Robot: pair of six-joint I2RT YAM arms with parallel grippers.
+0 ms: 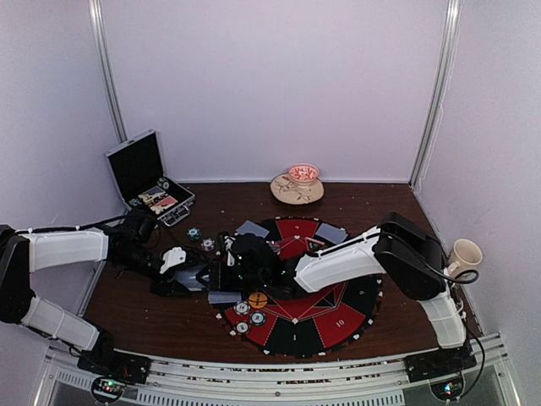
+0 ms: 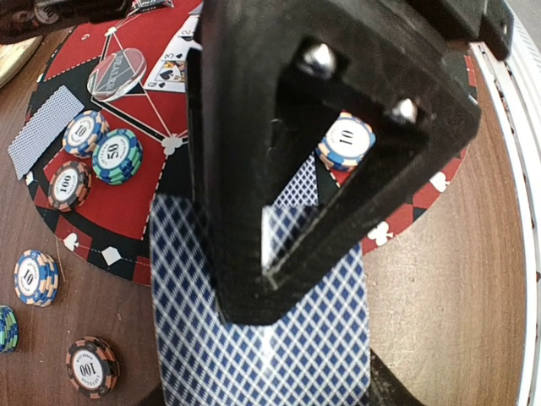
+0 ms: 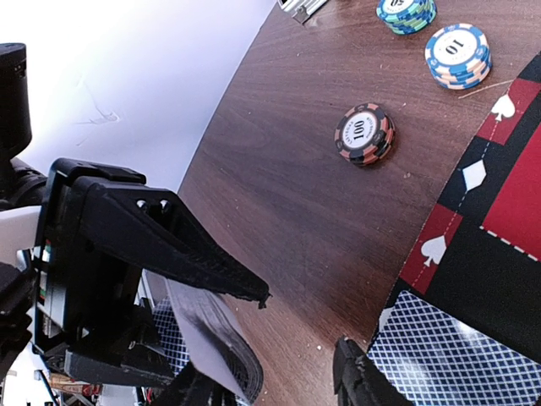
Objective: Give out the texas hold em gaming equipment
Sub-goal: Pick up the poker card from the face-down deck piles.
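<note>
Cards (image 2: pixel 321 355) over brown table (image 2: pixel 439 321), white walls (image 1: pixel 270 85)

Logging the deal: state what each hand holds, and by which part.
Left hand holds the deck of cards by one end. Right hand sits at the other end; whether it grips cannot be told.

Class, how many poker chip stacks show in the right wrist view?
3, all on the table: teal stack at top edge, blue-and-orange 10 stack beside it, dark 100 stack lower. Others may be hidden.
</note>
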